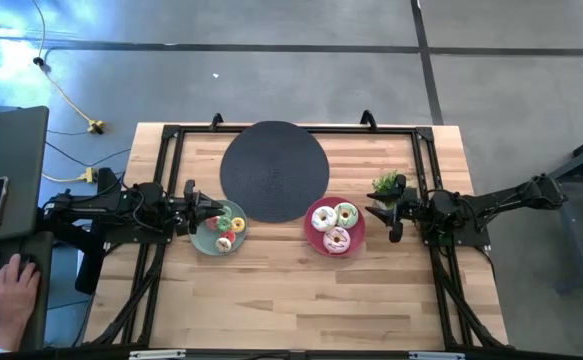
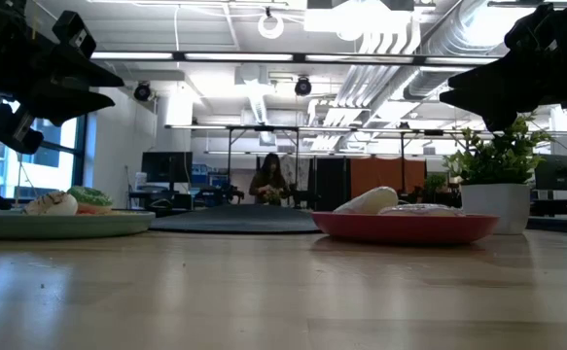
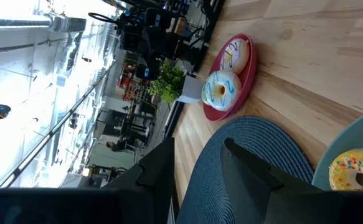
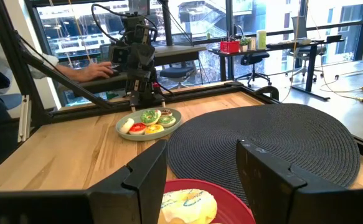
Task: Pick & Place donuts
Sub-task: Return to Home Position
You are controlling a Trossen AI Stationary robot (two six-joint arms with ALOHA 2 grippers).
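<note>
The bench (image 1: 291, 290) is pale wood, smooth with visible grain; the round dark mat (image 1: 273, 170) looks woven and ribbed; the donuts (image 3: 221, 90) have glossy icing

Robotics lab in an open-plan industrial office: wooden workbench (image 1: 291, 300) on polished concrete floor (image 1: 271, 85), yellow cable (image 1: 63, 92) trailing at 10 o'clock, grey side desk (image 1: 16, 150) at 9 o'clock, exposed ceiling ducts (image 2: 409, 39), monitors (image 2: 166, 165), office chairs (image 4: 256, 61), window wall (image 4: 187, 18).
</note>
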